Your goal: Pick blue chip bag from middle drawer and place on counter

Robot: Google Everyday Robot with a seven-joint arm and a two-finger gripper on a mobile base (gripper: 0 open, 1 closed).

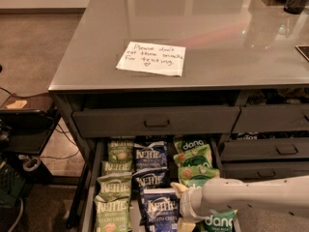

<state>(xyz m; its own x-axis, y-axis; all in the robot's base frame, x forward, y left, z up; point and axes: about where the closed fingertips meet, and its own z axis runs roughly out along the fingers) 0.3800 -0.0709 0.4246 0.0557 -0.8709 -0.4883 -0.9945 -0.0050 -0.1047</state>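
Note:
The middle drawer [90, 197] is pulled open below the counter [203, 28]. Three dark-blue Kettle chip bags lie in its middle column: back [150, 154], middle [150, 178] and front [157, 209]. Green Kettle bags [115, 185] fill the left column and green dang bags [193, 158] the right. My gripper [181, 206] comes in from the right on a white arm [256, 197] and hangs low over the drawer, at the right edge of the front blue bag. Its yellowish fingertips [178, 188] stand apart, holding nothing. The front blue bag's right edge is hidden behind it.
A white handwritten note [150, 58] lies on the counter. A shut drawer [157, 121] sits above the open one, with narrower drawers [285, 150] to the right. A dark low table [24, 124] and cables [29, 163] stand on the floor at left.

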